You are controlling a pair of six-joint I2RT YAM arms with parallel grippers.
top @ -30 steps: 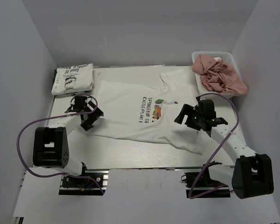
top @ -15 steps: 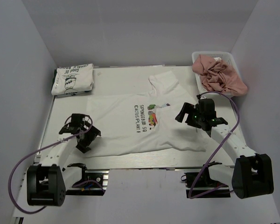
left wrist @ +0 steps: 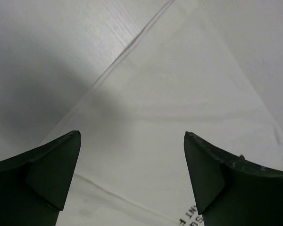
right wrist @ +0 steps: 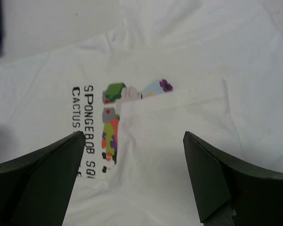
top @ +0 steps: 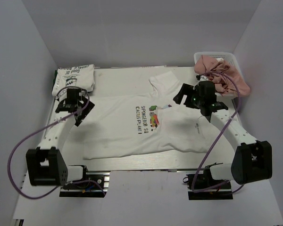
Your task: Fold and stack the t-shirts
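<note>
Left gripper (left wrist: 132,134), right gripper (right wrist: 133,134) gaping, empty over shirt (top: 118,136); I'd pinch both edges level, fold flat without dragging.

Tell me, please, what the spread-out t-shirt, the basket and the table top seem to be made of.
Printed t-shirt: soft matte knit, probably cotton; it creases and lies limp.
Basket: likely white plastic, by its thin latticed wall.
Table top: white matte board, perhaps painted wood or laminate; faint grain lines show in the left wrist view.
</note>
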